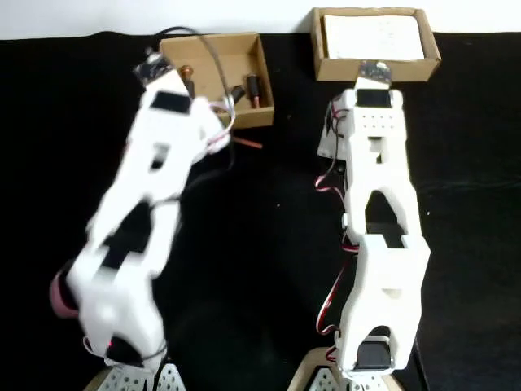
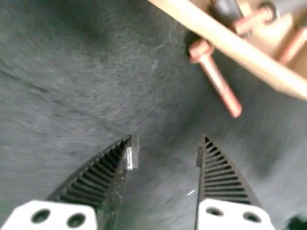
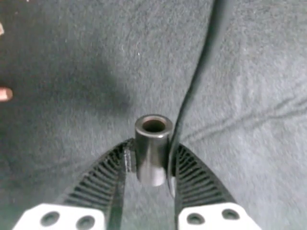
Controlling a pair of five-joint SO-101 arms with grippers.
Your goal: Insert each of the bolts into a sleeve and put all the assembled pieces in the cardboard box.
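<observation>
Fetching a bolt (image 2: 218, 84), apparently. Pinching upright sleeve (image 3: 153, 148) in right gripper (image 3: 151, 165); hovering left gripper (image 2: 165, 153), spread, short of bolt beside parts box (image 2: 230, 45) wall near worktop's (image 2: 72, 72) back edge. Next: advance, straddle shank, close.

Robotics lab bench.
A white jointed arm (image 1: 134, 236) at lower left and twin arm (image 1: 383, 244) at lower right stand on a black-clothed table (image 1: 269, 269); cardboard boxes (image 1: 252, 116) line the top.

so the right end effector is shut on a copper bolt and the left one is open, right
No. The right end effector is shut on a dark hollow metal sleeve, not a copper bolt, as the right wrist view shows. The left end effector is open.
</observation>
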